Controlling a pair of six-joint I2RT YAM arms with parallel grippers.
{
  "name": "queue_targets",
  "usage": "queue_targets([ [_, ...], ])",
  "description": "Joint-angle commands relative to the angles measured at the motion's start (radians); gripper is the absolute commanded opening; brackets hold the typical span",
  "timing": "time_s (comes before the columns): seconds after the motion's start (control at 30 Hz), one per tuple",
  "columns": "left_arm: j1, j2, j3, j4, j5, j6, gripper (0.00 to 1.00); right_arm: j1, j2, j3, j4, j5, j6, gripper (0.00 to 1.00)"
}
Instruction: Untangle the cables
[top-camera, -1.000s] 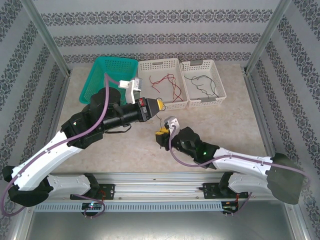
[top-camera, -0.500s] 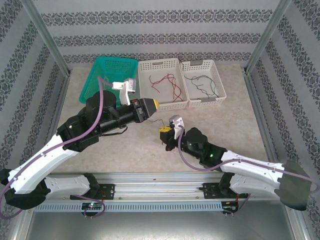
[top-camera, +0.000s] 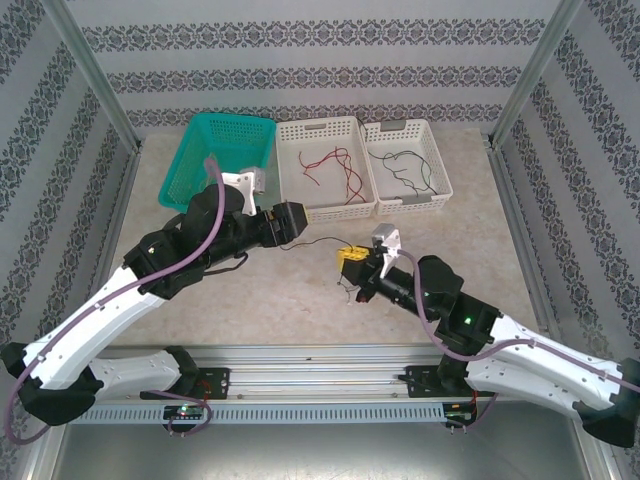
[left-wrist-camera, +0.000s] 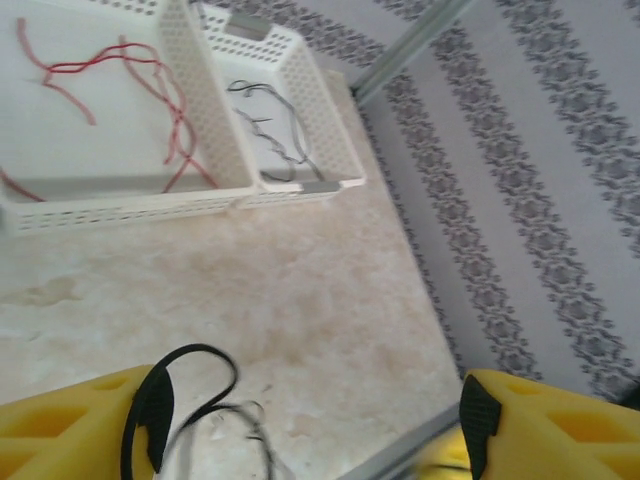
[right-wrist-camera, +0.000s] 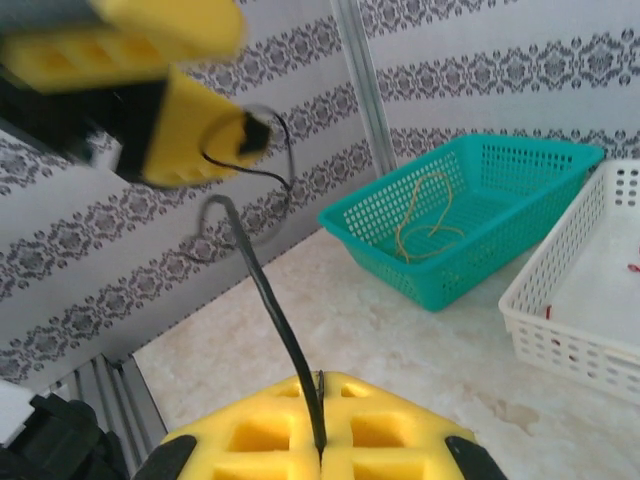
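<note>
A thin black cable (top-camera: 315, 241) stretches over the table between my two grippers. My right gripper (top-camera: 350, 264) is shut on one end of it; in the right wrist view the cable (right-wrist-camera: 265, 290) rises out of the closed yellow jaws (right-wrist-camera: 320, 400) toward the left gripper's finger (right-wrist-camera: 190, 130). My left gripper (top-camera: 298, 220) stands open, its fingers wide apart (left-wrist-camera: 310, 410). The black cable's loop (left-wrist-camera: 205, 355) lies against its left finger pad (left-wrist-camera: 150, 415). Red cables (top-camera: 335, 165) lie in the middle white basket. Black cables (top-camera: 410, 170) lie in the right one. A yellow-tan cable (right-wrist-camera: 425, 215) lies in the teal basket.
The teal basket (top-camera: 200, 150), the middle white basket (top-camera: 290, 140) and the right white basket (top-camera: 440, 185) stand in a row at the back of the table. Metal frame posts (top-camera: 90, 75) and patterned walls close in the sides.
My left gripper has gone from shut to open. The right gripper has closed on the black cable and moved right, drawing the cable out between the two grippers.
</note>
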Motion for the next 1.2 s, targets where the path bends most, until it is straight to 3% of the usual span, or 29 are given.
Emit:
queue_targets([
  [0.0,0.059,0.001,-0.035,-0.055,0.027,0.063,0.78,0.014,-0.028,0.059,-0.089,0.011,-0.037,0.00],
  [0.17,0.145,0.001,-0.100,-0.031,0.100,0.121,0.86,0.014,-0.044,0.150,-0.153,0.039,-0.077,0.00],
  [0.43,0.225,0.005,-0.147,0.001,0.097,0.304,0.93,0.014,-0.008,0.321,-0.280,0.078,-0.144,0.00],
  [0.67,0.282,-0.052,-0.294,0.126,-0.069,0.460,1.00,0.014,0.020,0.458,-0.366,0.175,-0.236,0.00],
  [0.87,0.297,-0.096,-0.334,0.169,-0.199,0.493,1.00,0.012,0.105,0.604,-0.440,0.253,-0.341,0.00],
  [1.0,0.295,-0.165,-0.451,0.277,-0.231,0.493,1.00,-0.002,0.153,0.678,-0.438,0.312,-0.415,0.00],
  [1.17,0.297,-0.236,-0.510,0.333,-0.237,0.506,1.00,-0.082,0.251,0.841,-0.495,0.277,-0.453,0.00],
])
